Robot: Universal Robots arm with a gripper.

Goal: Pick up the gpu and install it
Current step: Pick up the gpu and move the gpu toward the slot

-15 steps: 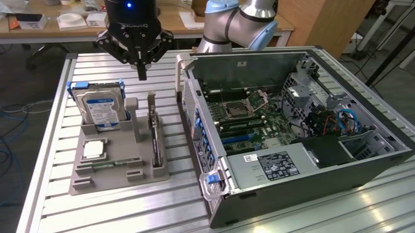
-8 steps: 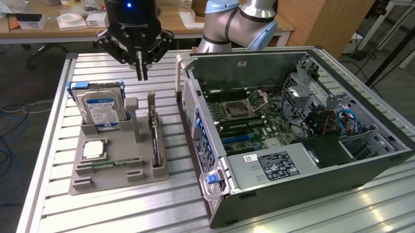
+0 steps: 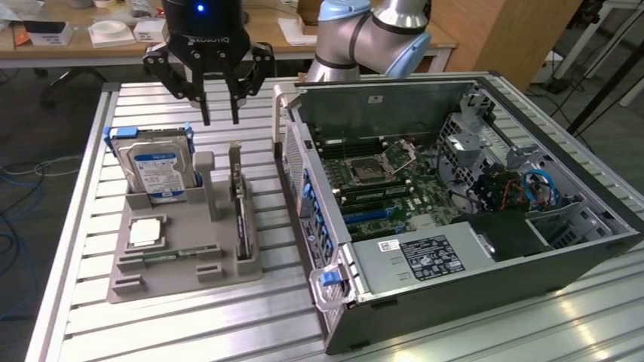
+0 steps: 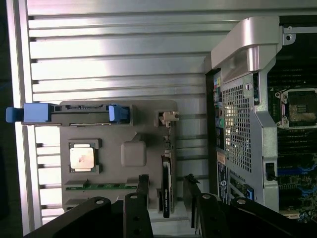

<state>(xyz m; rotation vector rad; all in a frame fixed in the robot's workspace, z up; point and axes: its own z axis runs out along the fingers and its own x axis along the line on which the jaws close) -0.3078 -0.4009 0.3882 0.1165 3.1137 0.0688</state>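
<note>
Closest to me is the open computer case (image 3: 453, 302), lying on its side on the slatted metal desk (image 3: 151, 324) with its motherboard (image 3: 393, 188) exposed. Just beside it, toward the exterior view's left, sits a grey holder tray (image 3: 181, 280). The gpu (image 3: 240, 207) stands on edge in a slot along the side of the tray nearest the case, its black face turned to the case. On the same tray a silver hard drive (image 3: 156, 166) with a blue label stands upright at the far end, a square processor chip (image 3: 146, 232) lies flat, and a narrow green memory stick (image 3: 176, 255) lies near it.

Above the far end of the tray hangs the end effector (image 3: 220, 113), open, both black fingers pointing down and holding nothing. In the wrist view the gpu (image 4: 166, 186) appears as a thin dark edge between the fingers (image 4: 136, 213), well below them and untouched.
</note>
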